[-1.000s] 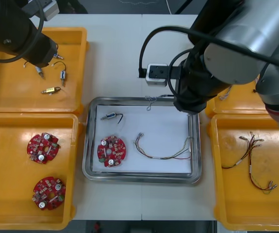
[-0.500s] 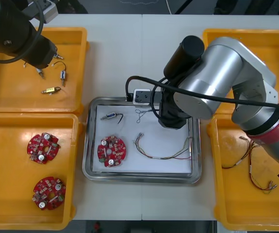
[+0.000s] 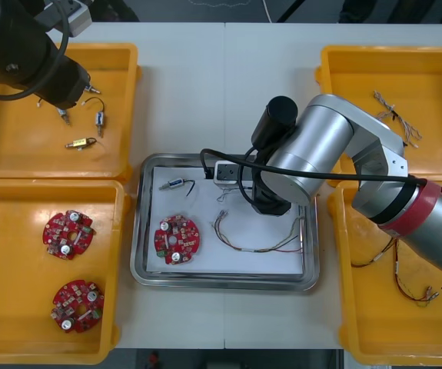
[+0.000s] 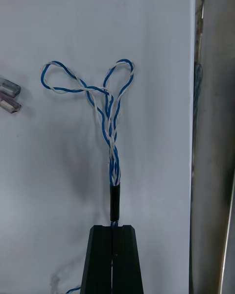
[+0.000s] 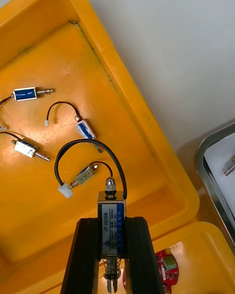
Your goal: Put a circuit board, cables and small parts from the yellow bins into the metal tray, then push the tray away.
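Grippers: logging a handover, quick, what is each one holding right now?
Left gripper: shut on a small metal part, over a yellow bin.
Right gripper: shut on the twisted blue and white cable, over the metal tray.

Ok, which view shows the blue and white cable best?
Right wrist view: the blue and white cable runs from the shut right hand to its two loops. The front view catches only a wisp under that arm; the left wrist view faces a yellow bin.
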`<state>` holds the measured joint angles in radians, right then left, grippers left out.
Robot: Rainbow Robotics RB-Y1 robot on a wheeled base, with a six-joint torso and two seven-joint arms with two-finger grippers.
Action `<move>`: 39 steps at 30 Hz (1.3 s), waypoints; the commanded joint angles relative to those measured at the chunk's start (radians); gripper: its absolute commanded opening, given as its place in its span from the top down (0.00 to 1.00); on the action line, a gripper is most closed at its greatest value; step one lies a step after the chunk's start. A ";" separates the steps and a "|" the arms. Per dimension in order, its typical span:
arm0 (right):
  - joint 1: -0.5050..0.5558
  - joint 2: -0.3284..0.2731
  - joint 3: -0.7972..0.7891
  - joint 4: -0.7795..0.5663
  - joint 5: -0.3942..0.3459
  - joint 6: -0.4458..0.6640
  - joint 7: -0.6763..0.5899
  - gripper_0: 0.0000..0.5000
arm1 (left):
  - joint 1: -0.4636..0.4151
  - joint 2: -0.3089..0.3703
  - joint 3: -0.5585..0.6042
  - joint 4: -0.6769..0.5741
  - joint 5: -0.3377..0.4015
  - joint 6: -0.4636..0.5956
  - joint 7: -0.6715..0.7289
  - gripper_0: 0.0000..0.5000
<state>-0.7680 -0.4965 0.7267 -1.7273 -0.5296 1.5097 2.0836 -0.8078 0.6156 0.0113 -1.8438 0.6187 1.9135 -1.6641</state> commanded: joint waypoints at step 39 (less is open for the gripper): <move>0.007 0.010 -0.253 -0.491 0.033 0.410 -0.020 0.00 | -0.002 -0.054 -0.019 -0.043 0.023 0.006 -0.020 1.00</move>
<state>-0.7657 -0.4964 0.5377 -2.1614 -0.5050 1.9145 2.0842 -0.8077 0.5785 0.0100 -1.8469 0.6304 1.9135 -1.6642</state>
